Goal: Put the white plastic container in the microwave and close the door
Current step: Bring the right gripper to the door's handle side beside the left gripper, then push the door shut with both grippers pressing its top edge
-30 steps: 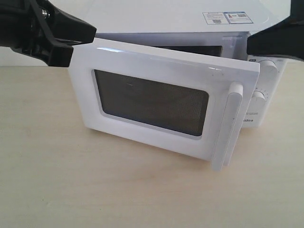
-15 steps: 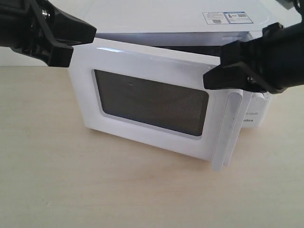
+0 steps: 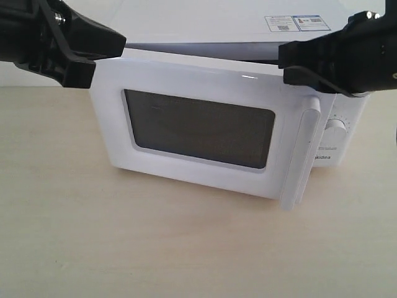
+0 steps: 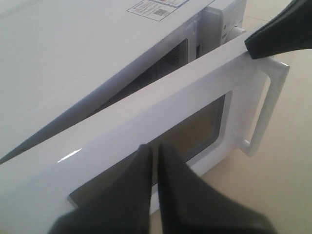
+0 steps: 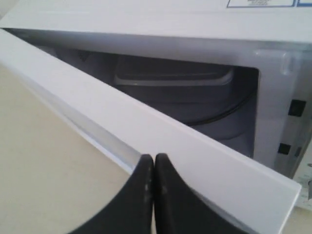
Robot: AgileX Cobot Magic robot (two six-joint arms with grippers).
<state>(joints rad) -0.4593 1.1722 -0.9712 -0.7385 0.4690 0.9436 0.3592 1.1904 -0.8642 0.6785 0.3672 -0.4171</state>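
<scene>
The white microwave (image 3: 248, 28) stands at the back of the table with its door (image 3: 186, 81) ajar by a narrow gap. Through that gap the right wrist view shows the white plastic container (image 5: 175, 78) sitting inside on the glass turntable (image 5: 229, 109). My right gripper (image 3: 286, 62) is shut and empty, its tips (image 5: 154, 158) against the door's top edge above the bar handle (image 3: 301, 155). My left gripper (image 3: 118, 43) hovers at the door's hinge-side top corner, shut with nothing in it (image 4: 155, 148).
The dials (image 3: 335, 127) on the right panel are partly hidden behind the right arm. Stickers (image 3: 296, 23) lie on the microwave's top. Bare wooden tabletop (image 3: 155, 242) spreads in front of the door.
My right gripper came in from the right onto the door's top edge near the handle. The door has swung closer to the microwave body. The left arm has not moved.
</scene>
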